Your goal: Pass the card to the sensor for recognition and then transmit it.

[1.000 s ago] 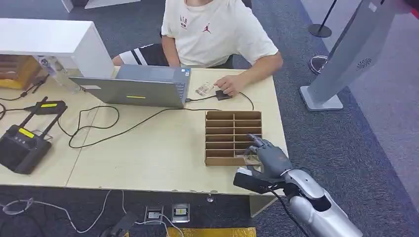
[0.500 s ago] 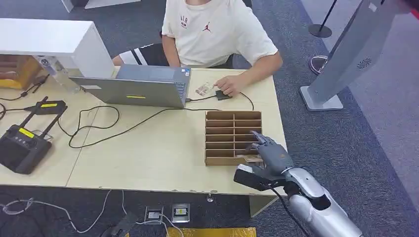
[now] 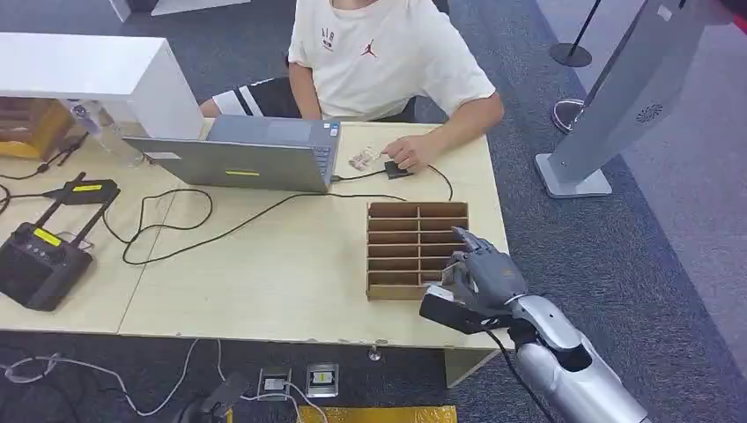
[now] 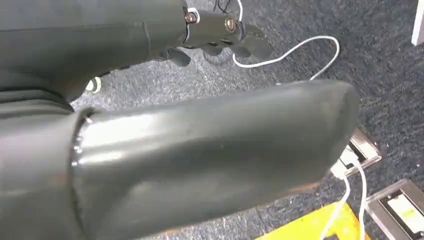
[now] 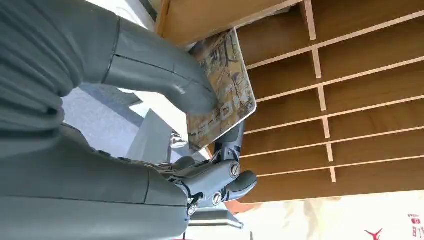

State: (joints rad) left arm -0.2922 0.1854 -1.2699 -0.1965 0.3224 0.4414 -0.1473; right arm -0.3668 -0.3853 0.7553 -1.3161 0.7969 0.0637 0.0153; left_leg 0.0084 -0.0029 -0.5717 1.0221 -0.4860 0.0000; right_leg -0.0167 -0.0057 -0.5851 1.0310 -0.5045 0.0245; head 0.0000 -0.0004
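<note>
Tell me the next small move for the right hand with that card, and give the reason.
Probably lift the card clear of the wooden slotted rack and start carrying it toward the black sensor by the person's hand. The right hand holds the card between thumb and fingers, right at the rack's near end, and the sensor lies past the rack's far end.

Your robot's right arm is a smooth silver shell with a black cable along it, ending in a dark grey right hand. Up close you see its ribbed grey cover, thick glossy thumb and silver screw heads.
</note>
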